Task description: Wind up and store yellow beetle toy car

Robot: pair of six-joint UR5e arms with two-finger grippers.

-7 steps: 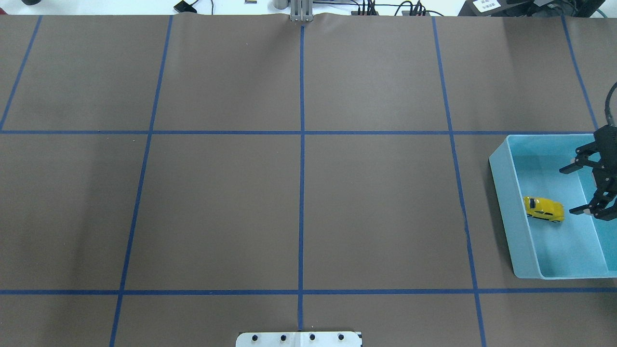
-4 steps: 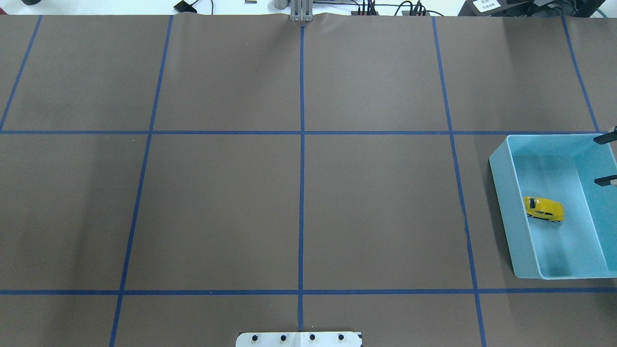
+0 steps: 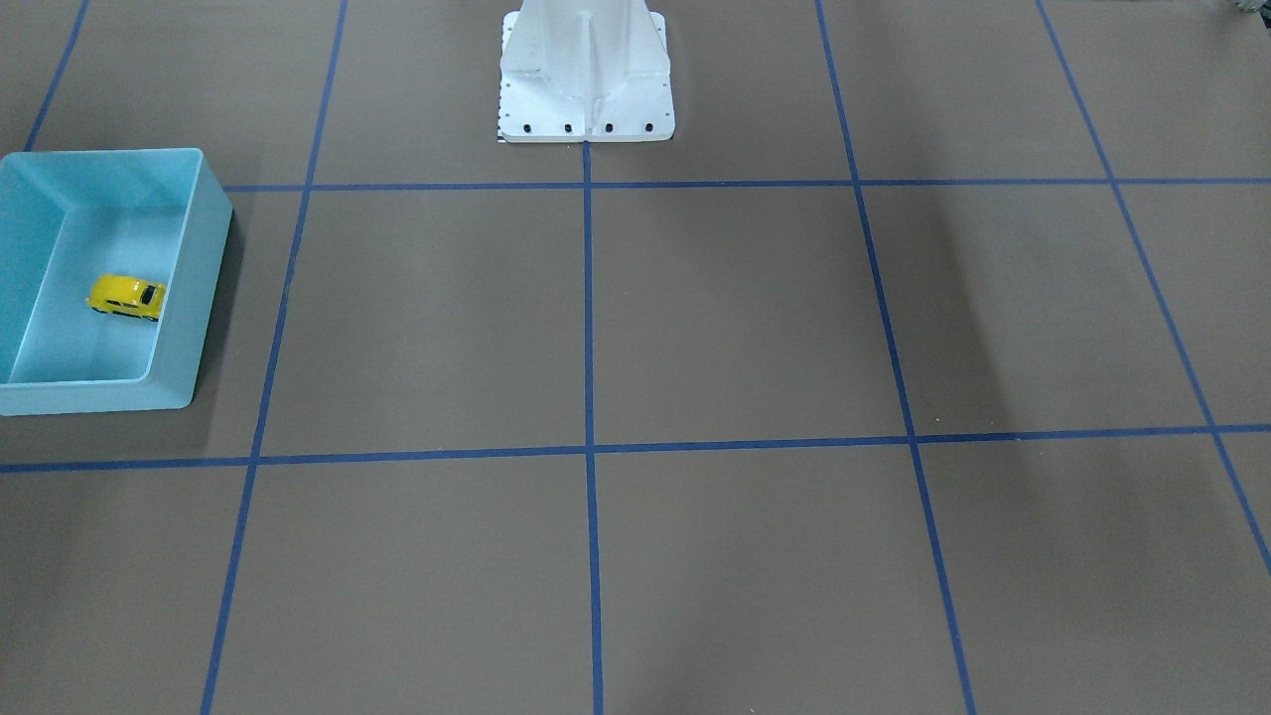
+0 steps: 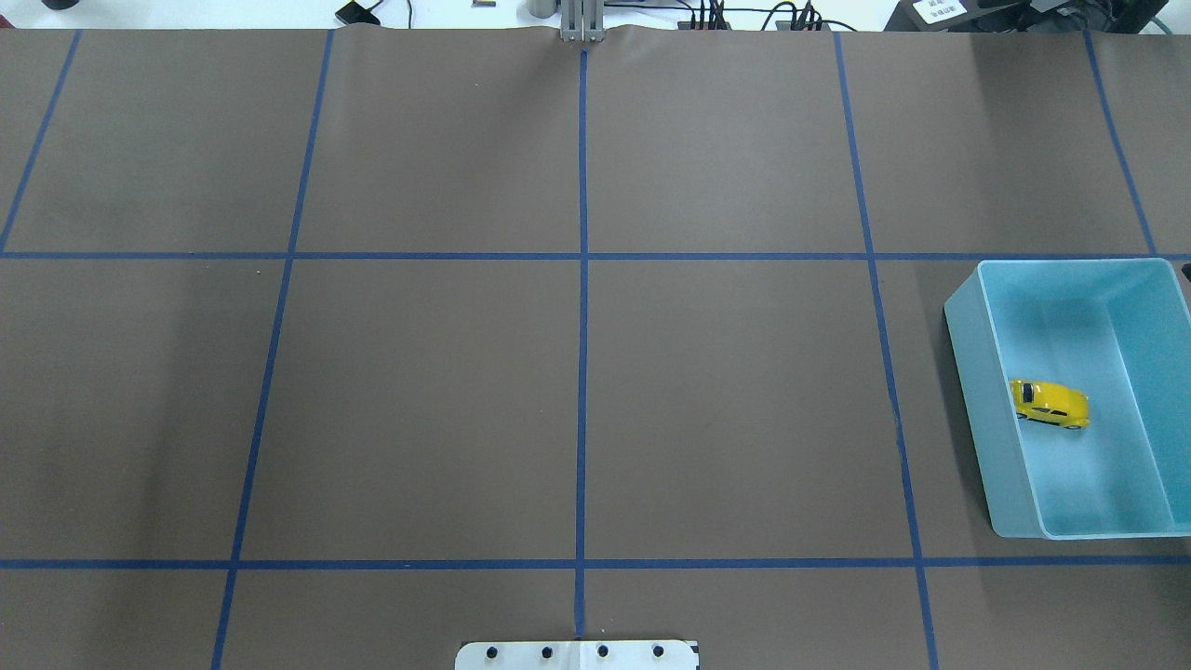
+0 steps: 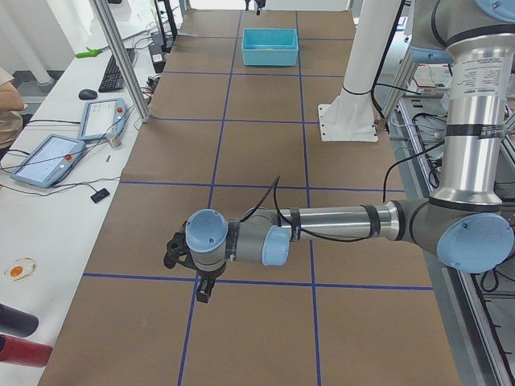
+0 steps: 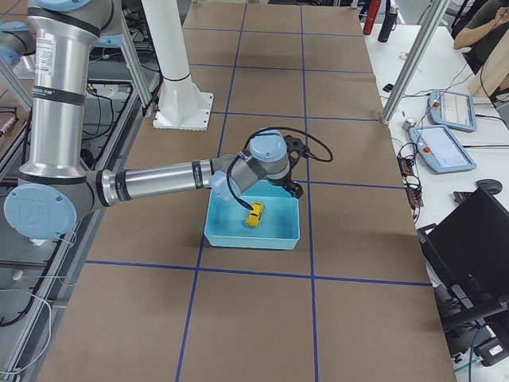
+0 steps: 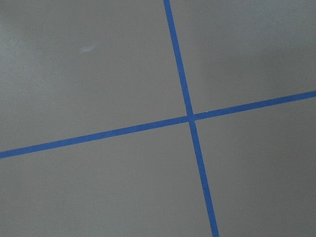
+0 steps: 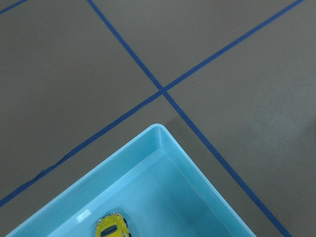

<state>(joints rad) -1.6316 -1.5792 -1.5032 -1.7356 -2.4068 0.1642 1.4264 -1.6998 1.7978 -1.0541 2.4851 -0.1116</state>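
The yellow beetle toy car rests on its wheels on the floor of the light blue bin, near the bin's left wall. It also shows in the front-facing view, the exterior right view and the right wrist view. My right gripper hangs above the bin's outer edge, apart from the car; it is open. My left gripper hovers over bare table far from the bin; it is open.
Brown table cover with a blue tape grid. The white robot base stands at the middle of the robot's side. The bin sits at the table's right end. Operator tablets lie beyond the table edge.
My right gripper, open over the bin beside the car, has withdrawn to the right, out of the overhead view. The car has not moved.
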